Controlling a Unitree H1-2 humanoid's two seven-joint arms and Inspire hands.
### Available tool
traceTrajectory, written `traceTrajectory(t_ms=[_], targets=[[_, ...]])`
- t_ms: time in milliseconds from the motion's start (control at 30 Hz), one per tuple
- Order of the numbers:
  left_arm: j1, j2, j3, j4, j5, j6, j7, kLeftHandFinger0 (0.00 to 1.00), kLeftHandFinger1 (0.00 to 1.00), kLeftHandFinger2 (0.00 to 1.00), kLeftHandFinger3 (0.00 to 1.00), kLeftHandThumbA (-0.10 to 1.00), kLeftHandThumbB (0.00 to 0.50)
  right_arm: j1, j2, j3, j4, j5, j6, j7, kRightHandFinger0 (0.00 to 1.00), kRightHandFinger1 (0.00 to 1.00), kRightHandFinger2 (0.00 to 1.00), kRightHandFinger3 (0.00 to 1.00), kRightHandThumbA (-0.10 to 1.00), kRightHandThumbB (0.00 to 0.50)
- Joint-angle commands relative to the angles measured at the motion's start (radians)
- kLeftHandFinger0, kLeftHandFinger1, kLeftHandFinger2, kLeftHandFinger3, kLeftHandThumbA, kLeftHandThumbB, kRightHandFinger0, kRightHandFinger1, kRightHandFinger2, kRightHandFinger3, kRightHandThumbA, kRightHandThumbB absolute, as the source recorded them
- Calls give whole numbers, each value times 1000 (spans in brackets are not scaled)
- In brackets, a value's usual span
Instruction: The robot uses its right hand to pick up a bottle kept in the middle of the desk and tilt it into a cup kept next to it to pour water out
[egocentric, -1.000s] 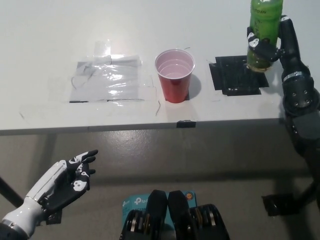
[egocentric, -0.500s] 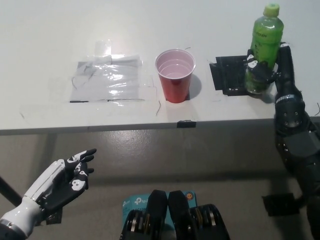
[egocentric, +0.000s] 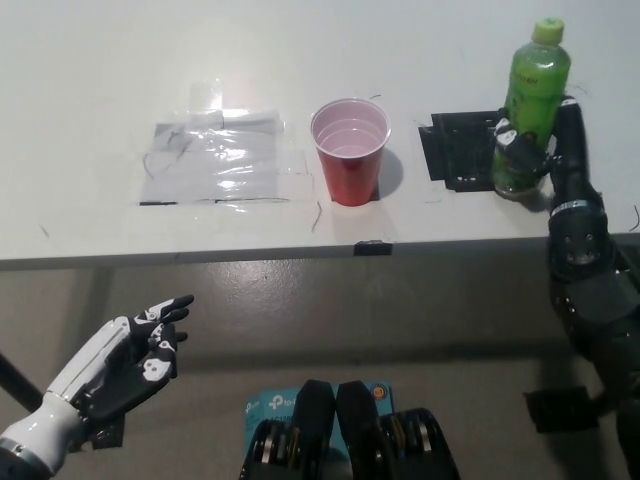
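Right hand (egocentric: 522, 152) wrapped around the lower part of the bottle (egocentric: 530, 110), fingers closed on it. Bottle green, upright, cap on, standing at the right end of the desk (egocentric: 100, 60), its base on or just over the right edge of a black patch (egocentric: 462, 150); contact with the surface not clear behind the fingers. Label on the bottle too small to read.

Cup (egocentric: 350, 150) red, upright, mouth open, at mid-desk left of the black patch and apart from it, well apart from the bottle. Pale inside; whether liquid lies in it cannot be told.

Left of the cup, a sheet of clear film (egocentric: 215, 155) taped flat, glare hiding its detail, with a smaller taped bit at its top. A small black tab (egocentric: 371, 247) at the front edge of the desk below the cup.

Bare desk behind the cup and bottle, and open surface between cup and black patch. Cup set back somewhat from the front edge; bottle close to the right rim of the picture.

Left hand (egocentric: 140, 355) below the desk's front edge at lower left, palm up, fingers spread, holding nothing; forearm cut off by the corner.

Down at the bottom middle, a teal box (egocentric: 270, 408) partly hidden, white lettering starting "tp" legible, rest covered.
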Motion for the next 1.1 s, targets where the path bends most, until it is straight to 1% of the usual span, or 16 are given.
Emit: traceTrajectory(t_ms=[0, 33, 100, 167, 300, 400, 467, 533, 633, 667, 700, 767, 967, 1000, 1033, 1067], targets=[[-10, 32, 11, -21, -7, -37, -17, 943, 1000, 1000, 1000, 752, 130, -73, -36, 48, 33, -72, -48, -67, 1000, 1000, 1000, 1000, 677, 455], [-12, 34, 11, -17, -6, -36, -18, 948, 1000, 1000, 1000, 752, 131, -77, -43, 78, 44, -99, -33, -78, 1000, 1000, 1000, 1000, 786, 500], [-11, 37, 10, -19, 0, -33, -19, 946, 1000, 1000, 1000, 761, 123, -78, -50, 112, 47, -124, -22, -92, 1000, 1000, 1000, 1000, 863, 500], [-10, 35, 10, -19, 3, -39, -19, 934, 1000, 1000, 1000, 747, 108, -79, -54, 124, 55, -122, -29, -96, 1000, 1000, 1000, 1000, 870, 500], [-7, 32, 10, -19, 3, -39, -16, 930, 1000, 1000, 1000, 758, 132, -77, -55, 128, 69, -113, -45, -104, 1000, 1000, 1000, 1000, 839, 500], [5, 26, 14, -24, -1, -35, -12, 941, 1000, 1000, 1000, 747, 131, -75, -52, 118, 72, -97, -52, -90, 1000, 1000, 1000, 1000, 807, 500], [5, 27, 14, -22, -4, -41, -15, 946, 1000, 1000, 1000, 740, 104, -75, -53, 114, 74, -93, -57, -91, 1000, 1000, 1000, 1000, 793, 500], [7, 23, 15, -20, -7, -44, -15, 951, 1000, 1000, 1000, 745, 125, -74, -59, 114, 73, -95, -54, -96, 1000, 1000, 1000, 1000, 760, 500], [8, 22, 12, -15, -3, -52, -15, 955, 1000, 1000, 1000, 751, 121, -75, -63, 114, 83, -95, -50, -102, 1000, 1000, 1000, 1000, 761, 500], [17, 19, 12, -15, -2, -53, -12, 954, 1000, 1000, 1000, 746, 114, -71, -62, 111, 80, -91, -51, -97, 1000, 1000, 1000, 1000, 740, 500], [17, 20, 11, -12, -2, -59, -14, 954, 1000, 1000, 1000, 745, 111, -70, -63, 114, 71, -99, -27, -111, 1000, 1000, 1000, 1000, 760, 500], [16, 20, 9, -13, -2, -61, -16, 945, 1000, 1000, 1000, 741, 97, -74, -70, 124, 82, -109, 13, -100, 1000, 1000, 1000, 1000, 872, 500], [20, 14, 10, -10, -4, -69, -13, 940, 1000, 1000, 1000, 750, 123, -66, -78, 128, 50, -110, 75, -49, 1000, 1000, 1000, 1000, 975, 500], [20, 14, 10, -10, -6, -66, -14, 942, 1000, 1000, 1000, 752, 116, -63, -79, 132, 42, -115, 90, -47, 1000, 1000, 1000, 1000, 1000, 500], [27, 11, 11, -12, -7, -62, -10, 947, 1000, 1000, 1000, 752, 118, -54, -84, 148, 15, -135, 137, -34, 1000, 1000, 1000, 1000, 1000, 500], [28, 10, 11, -12, -6, -64, -9, 948, 1000, 1000, 1000, 751, 116, -50, -86, 151, 5, -138, 149, -29, 1000, 1000, 1000, 1000, 1000, 500]])
